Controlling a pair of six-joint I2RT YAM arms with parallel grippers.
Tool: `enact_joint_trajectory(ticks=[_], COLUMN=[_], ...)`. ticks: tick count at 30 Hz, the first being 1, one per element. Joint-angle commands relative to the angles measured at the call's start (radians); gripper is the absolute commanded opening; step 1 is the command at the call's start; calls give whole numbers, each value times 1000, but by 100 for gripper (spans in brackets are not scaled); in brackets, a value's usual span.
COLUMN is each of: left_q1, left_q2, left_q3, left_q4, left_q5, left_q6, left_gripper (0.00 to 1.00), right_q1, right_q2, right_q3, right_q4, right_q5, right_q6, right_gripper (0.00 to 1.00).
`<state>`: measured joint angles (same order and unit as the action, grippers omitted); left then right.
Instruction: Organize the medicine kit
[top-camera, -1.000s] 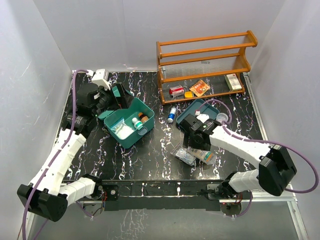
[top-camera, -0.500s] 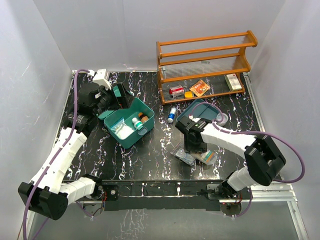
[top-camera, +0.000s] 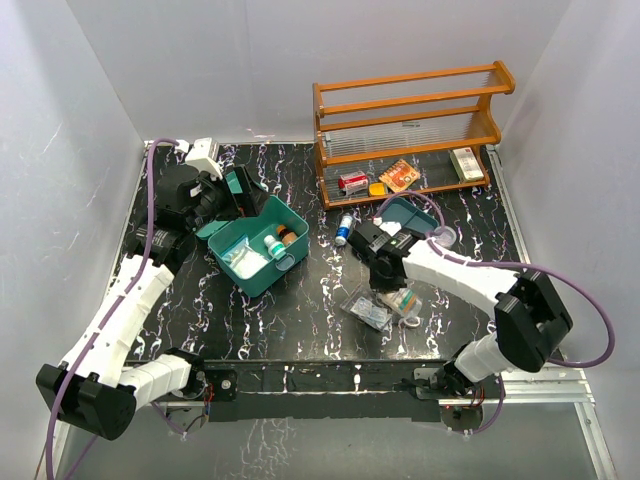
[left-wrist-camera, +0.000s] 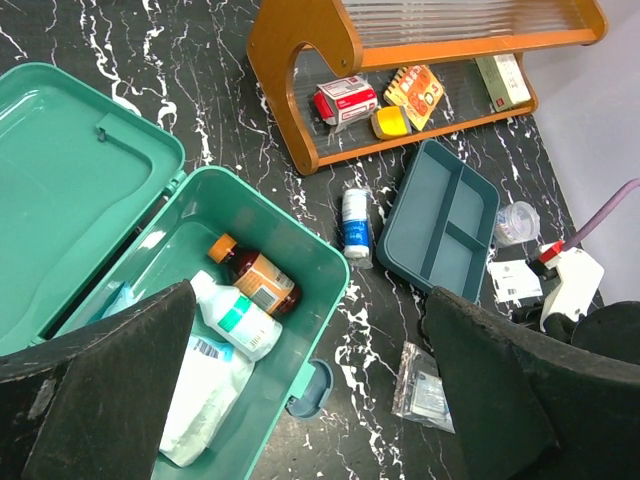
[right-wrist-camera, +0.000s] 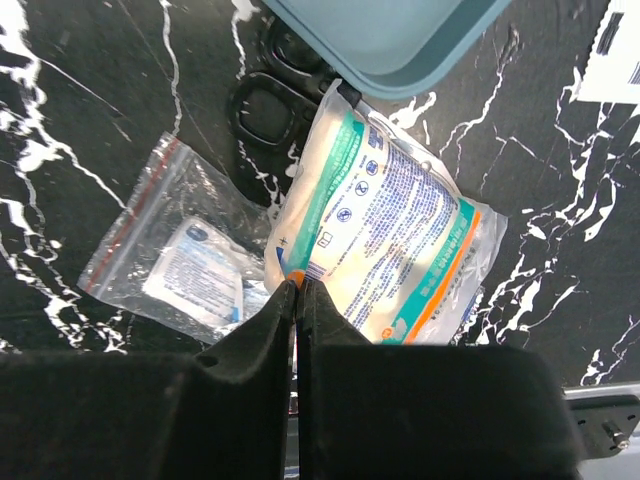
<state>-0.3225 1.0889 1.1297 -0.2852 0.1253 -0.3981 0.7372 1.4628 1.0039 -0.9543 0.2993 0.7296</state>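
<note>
The medicine kit (top-camera: 258, 264) (left-wrist-camera: 333, 262), a teal-green box, stands open at the table's left with its lid laid back. Inside lie a brown bottle (left-wrist-camera: 256, 281), a white bottle (left-wrist-camera: 232, 316) and a white pouch (left-wrist-camera: 204, 396). My left gripper (top-camera: 215, 205) (left-wrist-camera: 308, 295) hovers above the kit, open and holding nothing. My right gripper (top-camera: 386, 279) (right-wrist-camera: 298, 283) is low over the table's middle right, shut on the edge of a white packet (right-wrist-camera: 390, 220) (top-camera: 402, 298) with teal and orange stripes. A clear zip bag (right-wrist-camera: 185, 265) (top-camera: 366, 311) lies beside the packet.
A dark blue-teal divided tray (top-camera: 410, 212) (left-wrist-camera: 440, 225) sits just behind the packet, with a clear cup (top-camera: 442, 237) to its right. A small blue-and-white bottle (top-camera: 344, 229) lies between kit and tray. An orange wooden rack (top-camera: 410, 120) holding small boxes stands at the back. Black scissor handles (right-wrist-camera: 270, 110) lie beside the packet.
My right gripper's jaws have closed onto the packet's edge, and its wrist has shifted a little back and left. The left arm has not moved.
</note>
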Motion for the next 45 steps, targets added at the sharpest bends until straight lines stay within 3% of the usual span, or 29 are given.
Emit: enact_joint_trajectory(ticks=[1, 8, 20, 23, 27, 37, 45], left_q1=[7, 7, 7, 7, 6, 7, 7], left_q2=[-1, 18, 223, 252, 269, 360, 355], left_q3=[8, 8, 160, 170, 152, 187, 156], left_q4=[16, 40, 35, 98, 148, 45, 55], left_q5=[40, 113, 423, 498, 514, 501, 463], left_q6=[-22, -81, -279, -349, -425, -495, -545], left_gripper=[98, 98, 95, 94, 92, 79, 59], right_q1=[-2, -3, -2, -1, -1, 7, 13], right_q2=[-54, -118, -109, -92, -55, 4, 26], right_q3=[80, 160, 251, 266, 307, 354, 351], right_q4=[52, 211, 651, 711, 746, 812, 825], right_q5=[41, -13, -262, -323, -396, -508, -520], right_q6=[-13, -116, -399, -443, -479, -493, -495], right_gripper=[0, 0, 0, 0, 0, 0, 0])
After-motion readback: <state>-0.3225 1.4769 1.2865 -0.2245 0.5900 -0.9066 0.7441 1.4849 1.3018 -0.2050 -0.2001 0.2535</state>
